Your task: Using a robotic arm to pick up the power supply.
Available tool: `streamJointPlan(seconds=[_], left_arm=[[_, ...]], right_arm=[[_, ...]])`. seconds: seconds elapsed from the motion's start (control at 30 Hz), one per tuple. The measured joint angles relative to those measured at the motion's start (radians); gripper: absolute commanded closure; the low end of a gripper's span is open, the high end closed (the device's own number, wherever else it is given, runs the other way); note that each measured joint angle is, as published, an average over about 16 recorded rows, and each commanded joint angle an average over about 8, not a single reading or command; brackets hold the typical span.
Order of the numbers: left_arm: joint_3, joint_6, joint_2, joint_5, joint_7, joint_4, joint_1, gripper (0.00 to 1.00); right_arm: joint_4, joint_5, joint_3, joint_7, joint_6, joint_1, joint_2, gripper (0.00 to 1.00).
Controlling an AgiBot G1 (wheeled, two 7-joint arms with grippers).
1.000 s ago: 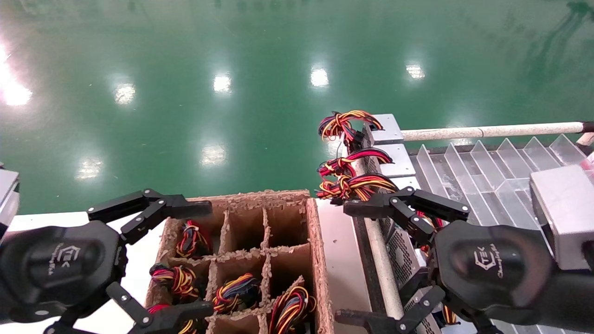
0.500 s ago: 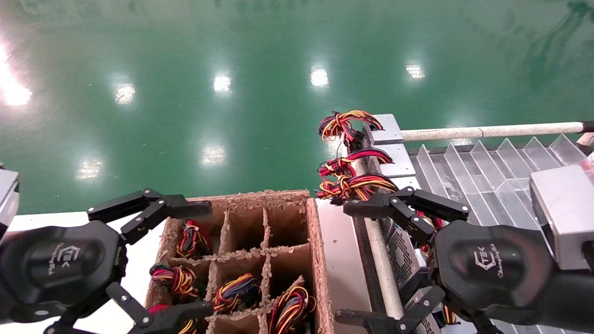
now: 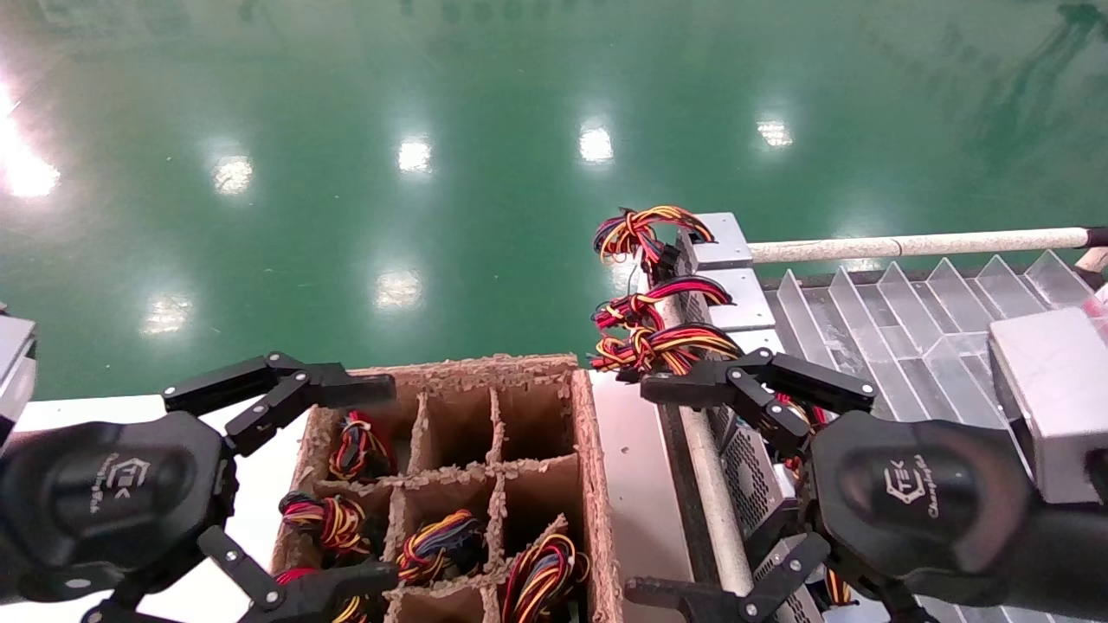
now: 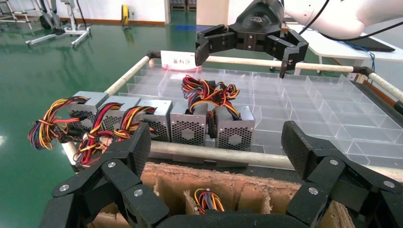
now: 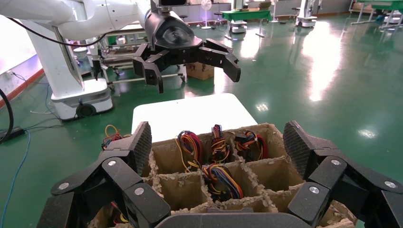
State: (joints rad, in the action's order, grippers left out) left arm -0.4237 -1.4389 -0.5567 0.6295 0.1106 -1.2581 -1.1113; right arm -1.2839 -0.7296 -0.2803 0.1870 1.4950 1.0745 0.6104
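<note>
Several silver power supplies [image 4: 186,126] with mesh sides and red-yellow-black wire bundles [image 3: 662,344] stand in a row along the rack's rail [image 4: 214,153]. More wire bundles [image 5: 219,179] poke out of the cells of a cardboard divider box [image 3: 582,433]. My right gripper [image 3: 640,491] hangs open over the near end of the row, holding nothing; from the left wrist it shows above the supplies as the right gripper [image 4: 247,45]. My left gripper [image 3: 388,483] stands open over the box's left side, empty, and so does the left gripper [image 4: 216,147] in its own wrist view.
A clear plastic divider tray [image 3: 909,320] fills the rack behind the supplies, framed by a white rail [image 3: 909,245]. The box sits on a white table [image 5: 190,114]. Green floor lies beyond. A grey wrist block [image 3: 1052,398] juts at the right.
</note>
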Motion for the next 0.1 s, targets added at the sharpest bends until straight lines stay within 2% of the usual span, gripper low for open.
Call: streamJointPlan(seconds=[0.1], left_arm=[[0.0,0.0,0.0,0.0,0.0,0.0,0.0,0.0]], right_arm=[[0.0,0.0,0.0,0.0,0.0,0.0,0.0,0.0]])
